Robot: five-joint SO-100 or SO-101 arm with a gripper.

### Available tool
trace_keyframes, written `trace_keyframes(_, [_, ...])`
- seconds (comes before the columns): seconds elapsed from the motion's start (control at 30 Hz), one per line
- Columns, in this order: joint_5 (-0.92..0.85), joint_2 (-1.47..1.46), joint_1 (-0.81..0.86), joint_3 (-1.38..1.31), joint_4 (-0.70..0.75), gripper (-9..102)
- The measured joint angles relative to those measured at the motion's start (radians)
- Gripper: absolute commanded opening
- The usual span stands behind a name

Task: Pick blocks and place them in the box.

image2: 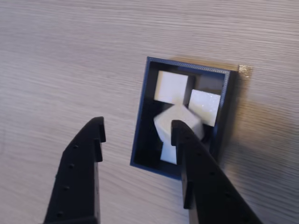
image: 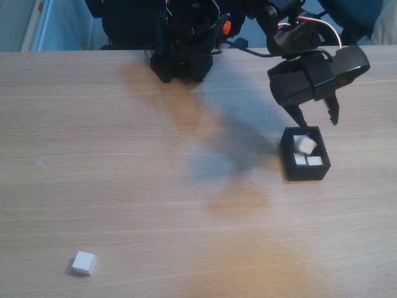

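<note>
The box (image: 304, 172), a small black open-topped tray, sits on the wooden table (image: 155, 205) toward the right of the fixed view, just below and in front of the arm's hanging tool. The gripper (image: 317, 116) hovers directly above the box's far rim, jaws spread apart and grasping nothing; in the wrist view the gripper (image2: 138, 130) shows both dark fingers open, the right-hand finger (image2: 201, 172) overlapping the box, the left-hand one over bare table beside it. Inside the box (image2: 140, 116) lie several white blocks: two flat ones along the near end (image2: 171, 87) and (image2: 204, 106), and a tilted block (image2: 175, 122) resting askew on top of the others, one corner up, looking just released or still settling. In the fixed view that tilted block (image: 306, 145) appears blurred near the box's far edge. The one remaining loose block (image: 84, 262) lies well apart from the box, far down and to the left in the fixed view, near the table's front edge. Judged from this, the next move turns on that bearing: the tool must swing away from the box, leftward and toward the camera, across most of the table. The loose block sits slightly rotated to the table edge, so the open jaws would likely need squaring to its faces.
</note>
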Motion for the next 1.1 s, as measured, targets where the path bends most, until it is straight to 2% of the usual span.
trace_keyframes(0.17, [0.000, 0.005, 0.018, 0.000, 0.032, 13])
trace_keyframes(0.37, [-0.008, 0.141, 0.163, 0.086, 0.179, 14])
trace_keyframes(0.57, [-0.199, 0.385, 0.387, 0.318, 0.232, 14])
trace_keyframes(0.77, [-0.411, 0.518, 0.554, 0.434, 0.314, 14])
trace_keyframes(0.97, [-0.514, 0.508, 0.673, 0.439, 0.296, 15])
trace_keyframes(1.1, [-0.571, 0.434, 0.758, 0.439, 0.224, 16])
